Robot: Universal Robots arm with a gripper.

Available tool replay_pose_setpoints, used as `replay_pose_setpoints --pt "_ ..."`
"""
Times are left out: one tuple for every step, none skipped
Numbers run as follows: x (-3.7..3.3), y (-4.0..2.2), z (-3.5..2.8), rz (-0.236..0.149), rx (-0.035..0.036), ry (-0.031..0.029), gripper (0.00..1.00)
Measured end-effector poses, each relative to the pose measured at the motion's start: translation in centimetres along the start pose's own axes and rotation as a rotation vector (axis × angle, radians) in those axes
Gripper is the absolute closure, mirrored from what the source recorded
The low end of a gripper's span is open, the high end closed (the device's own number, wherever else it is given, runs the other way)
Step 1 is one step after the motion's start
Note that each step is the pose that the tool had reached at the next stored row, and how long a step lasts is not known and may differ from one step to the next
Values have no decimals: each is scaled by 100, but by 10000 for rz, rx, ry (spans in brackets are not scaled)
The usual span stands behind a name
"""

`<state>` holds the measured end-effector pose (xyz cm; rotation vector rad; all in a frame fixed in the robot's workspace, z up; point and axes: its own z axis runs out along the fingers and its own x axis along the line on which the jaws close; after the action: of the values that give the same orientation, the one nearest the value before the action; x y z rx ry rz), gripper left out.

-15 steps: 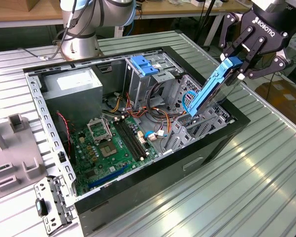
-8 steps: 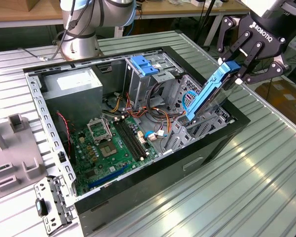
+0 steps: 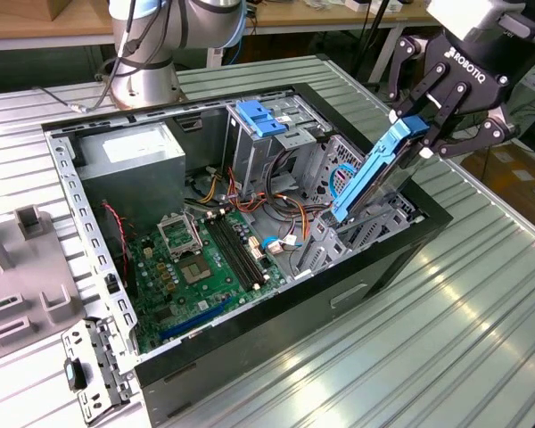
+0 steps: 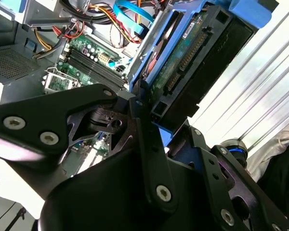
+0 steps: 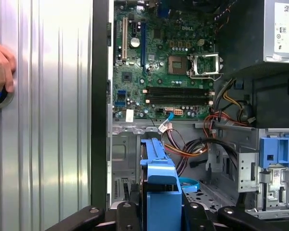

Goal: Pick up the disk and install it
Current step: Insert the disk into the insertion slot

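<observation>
- Ribbed metal worktop [image 3: 481,303] runs across the room, with wooden benches behind it.
- Open black case [image 3: 339,294] lies on its side on the worktop, its insides facing up.
- Arm [image 3: 143,53] has its silver base standing behind the case, towards the exterior view's left.
- Grey power supply [image 3: 129,152] fills the case's far corner, nearest that base.
- Green motherboard [image 3: 205,259] lies flat on the case floor, just beside the power supply.
- Black hand [image 3: 417,132] hangs over the case's corner at the exterior view's right, pinching the disk's upper end between its fingers.
- Disk [image 3: 366,178], in blue rails, is tilted steeply. Its lower end dips among the metal bay walls inside the case; whether it is seated I cannot tell.
- Blue bracket [image 3: 260,118] sits on top of the metal cage at the back of the case.
- Orange, red and yellow cables [image 3: 281,209] trail between cage and motherboard.
- Fingers [image 5: 1,62] of a person rest on the worktop outside the case in the first wrist view.
</observation>
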<state>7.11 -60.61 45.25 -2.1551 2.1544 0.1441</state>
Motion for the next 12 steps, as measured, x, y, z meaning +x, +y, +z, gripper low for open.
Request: replay_pose_setpoints --pt "4 13 24 2 1 -1 63" --pt "7 51 44 -9 -1 -2 63" --pt "-32 52 81 -15 -2 0 63" --pt "-54 49 125 -14 -2 6 63" --pt "-53 45 136 -15 -2 16 63" --pt "-52 40 147 -15 -3 27 63" --pt "-51 36 154 -15 -2 30 63" --pt "-49 35 162 -15 -2 35 63" --pt "-48 35 167 -14 -2 39 63" --pt "-48 34 172 -15 -2 45 63" --pt "-47 34 178 -14 -3 63 63" --pt "-48 33 180 -15 -2 100 63"
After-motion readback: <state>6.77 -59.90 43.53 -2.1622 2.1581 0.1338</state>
